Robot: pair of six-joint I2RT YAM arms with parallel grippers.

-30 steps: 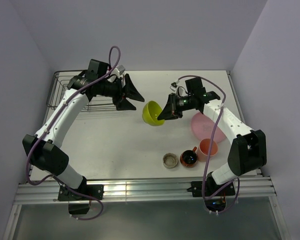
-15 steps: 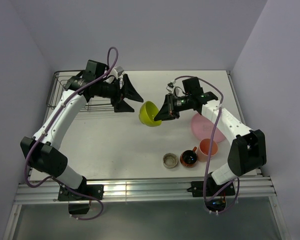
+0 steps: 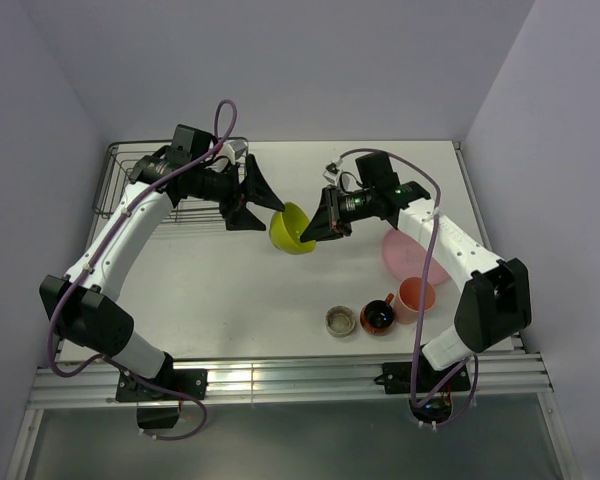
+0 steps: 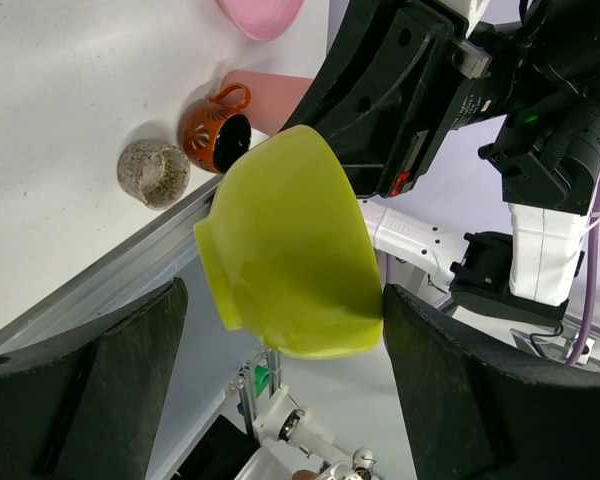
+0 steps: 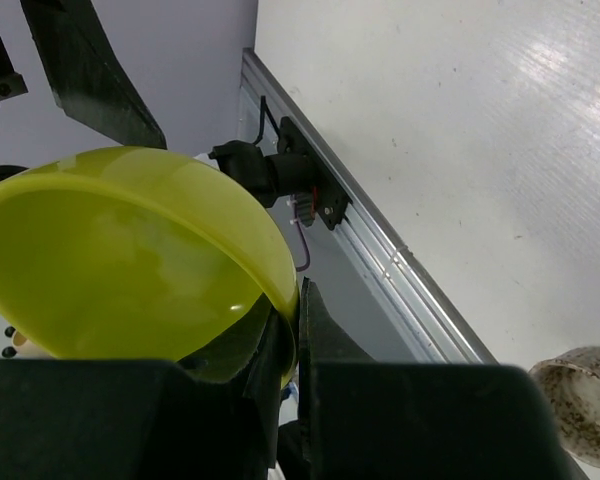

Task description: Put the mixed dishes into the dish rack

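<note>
My right gripper [image 3: 318, 228] is shut on the rim of the lime-green bowl [image 3: 291, 228] and holds it in the air, tilted on its side. It fills the left part of the right wrist view [image 5: 130, 260]. My left gripper [image 3: 265, 205] is open, its fingers to either side of the bowl [image 4: 290, 250], apart from it. The dark wire dish rack [image 3: 130, 185] stands at the back left, behind the left arm. The pink plate [image 3: 420, 255], salmon-pink cup [image 3: 417, 296], orange-red mug [image 3: 378, 317] and beige-grey cup [image 3: 340, 321] sit on the table at the front right.
The white table [image 3: 230, 290] has a raised rail along its near edge [image 3: 290, 375]. Grey walls close the left, back and right sides. The right arm reaches over the plate.
My right gripper has carried the bowl to the left, toward the left gripper. The left gripper has shifted slightly so its open fingers now flank the bowl.
</note>
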